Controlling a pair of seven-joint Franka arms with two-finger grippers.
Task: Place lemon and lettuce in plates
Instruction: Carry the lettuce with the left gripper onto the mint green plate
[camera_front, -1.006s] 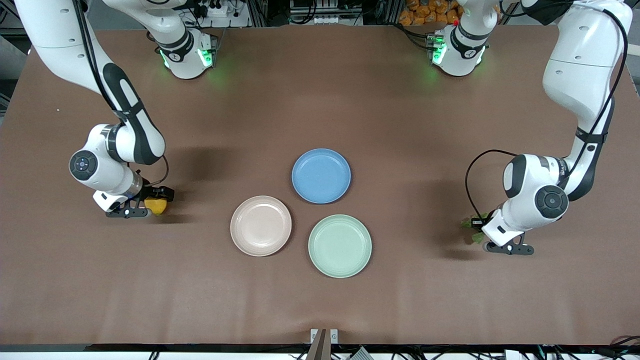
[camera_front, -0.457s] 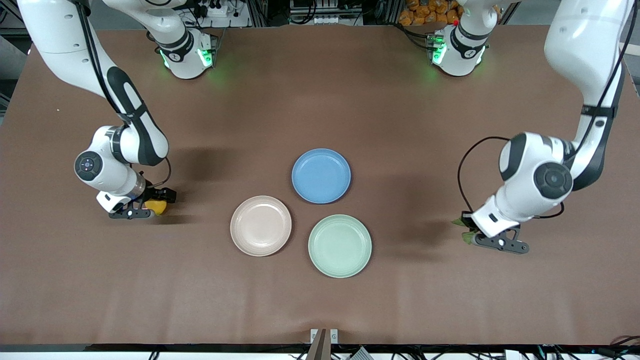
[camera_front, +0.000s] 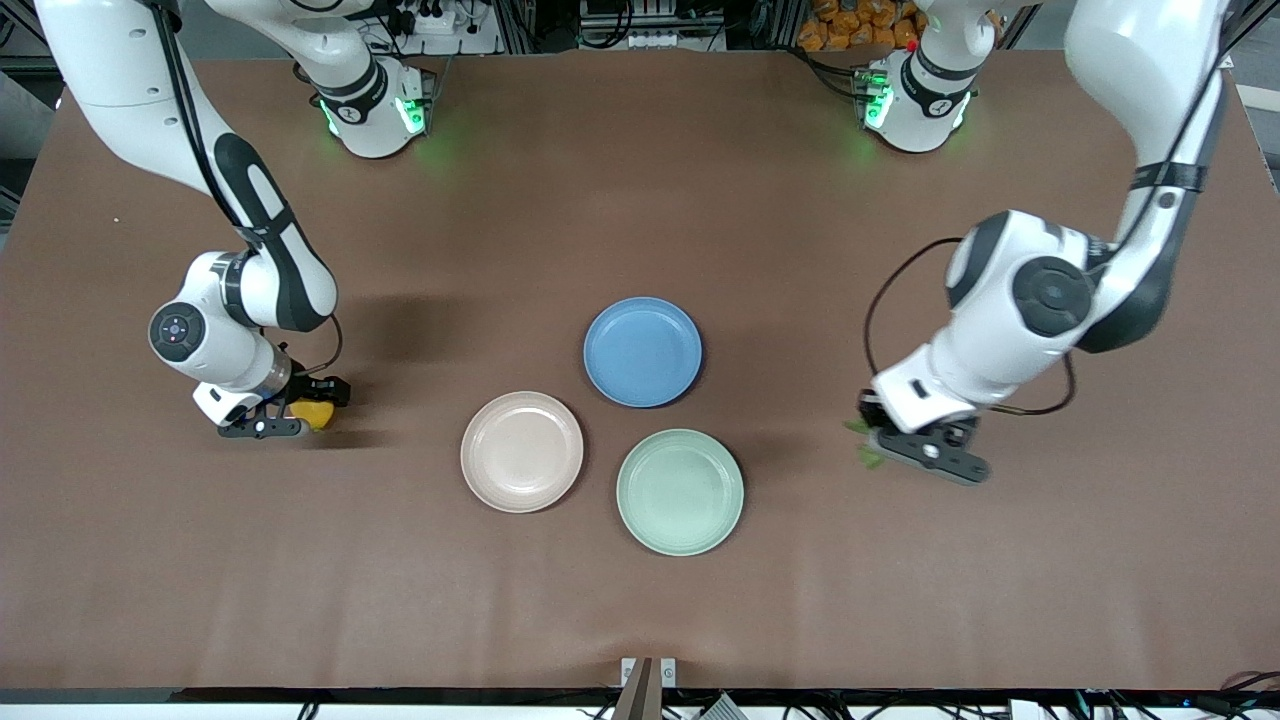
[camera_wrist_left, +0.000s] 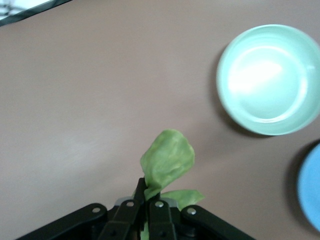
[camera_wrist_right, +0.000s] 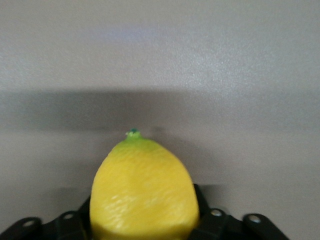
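The left gripper (camera_front: 885, 440) is up in the air over the bare table (camera_front: 640, 600), at the left arm's end, with its fingers pinched tight on the lettuce (camera_wrist_left: 167, 160). The leaf sticks out from the fingertips. The mint green plate (camera_front: 680, 491) lies near this gripper, toward the table's middle.

The right gripper (camera_front: 300, 412) is low at the right arm's end, and its fingers sit wide open around the lemon (camera_wrist_right: 144, 192), which lies between them. The pinkish-beige plate (camera_front: 522, 451) is well apart from it. A blue plate (camera_front: 642, 351) lies beside both plates.
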